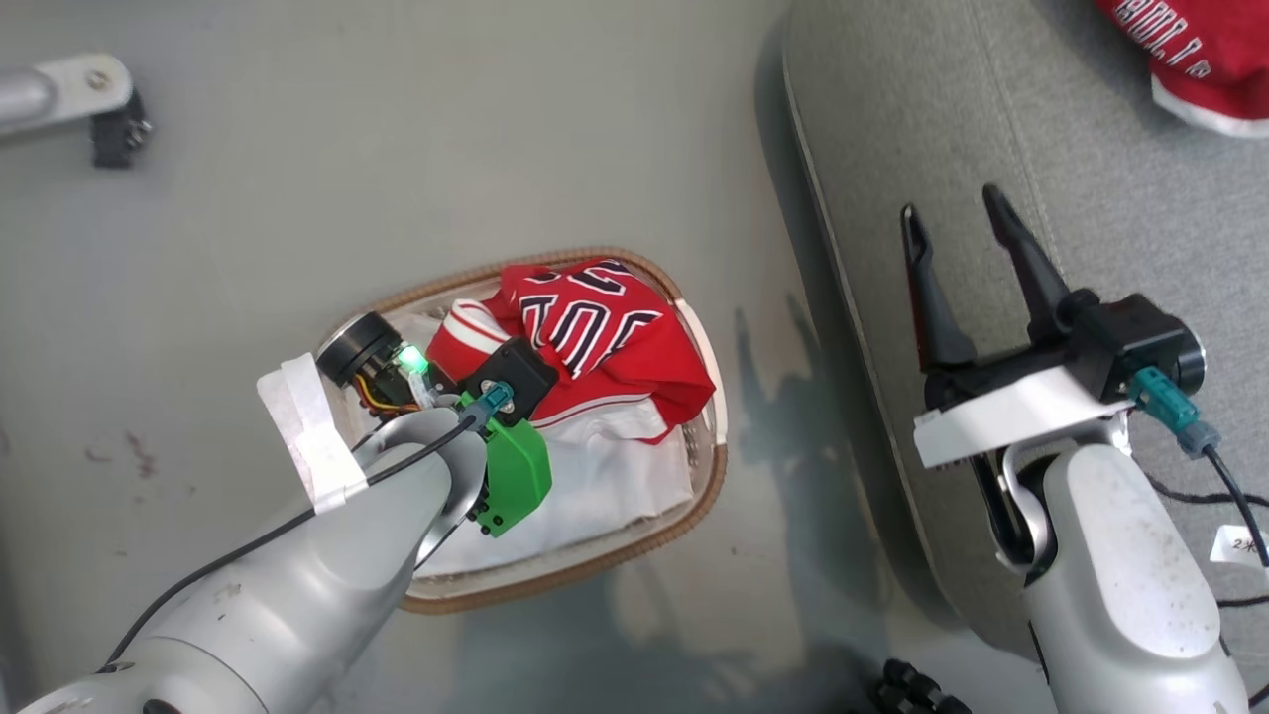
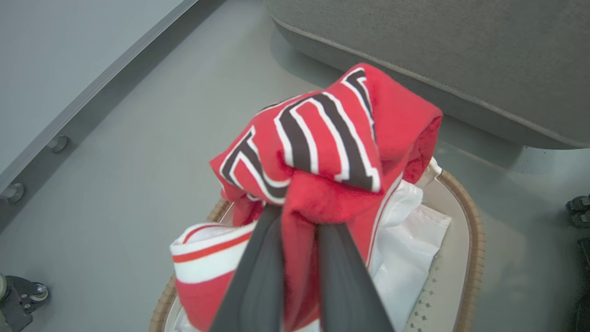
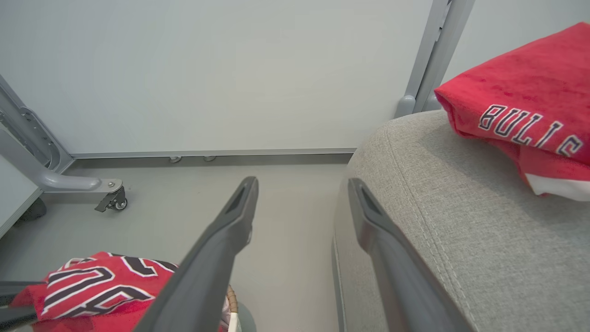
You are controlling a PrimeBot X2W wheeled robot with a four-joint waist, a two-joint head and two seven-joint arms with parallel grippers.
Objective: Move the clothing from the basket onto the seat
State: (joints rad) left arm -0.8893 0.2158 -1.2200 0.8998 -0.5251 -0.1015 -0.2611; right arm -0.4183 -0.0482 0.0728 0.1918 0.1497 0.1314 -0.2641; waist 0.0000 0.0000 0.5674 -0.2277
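So the left hand (image 2: pixel 297 221) is above the basket (image 1: pixel 716 466), fingers pinched tight on a fold of the red jersey (image 2: pixel 322 138) with the big black-and-white number. The jersey's bunched up above the white liner (image 1: pixel 595 486). The basket's on the floor (image 1: pixel 248 198), just left of the seat (image 1: pixel 991 129). The right hand (image 1: pixel 950 208) hangs over the seat's left edge, fingers spread wide, nothing in them. Another red BULLS garment (image 1: pixel 1205 50) lies on the seat, far right.
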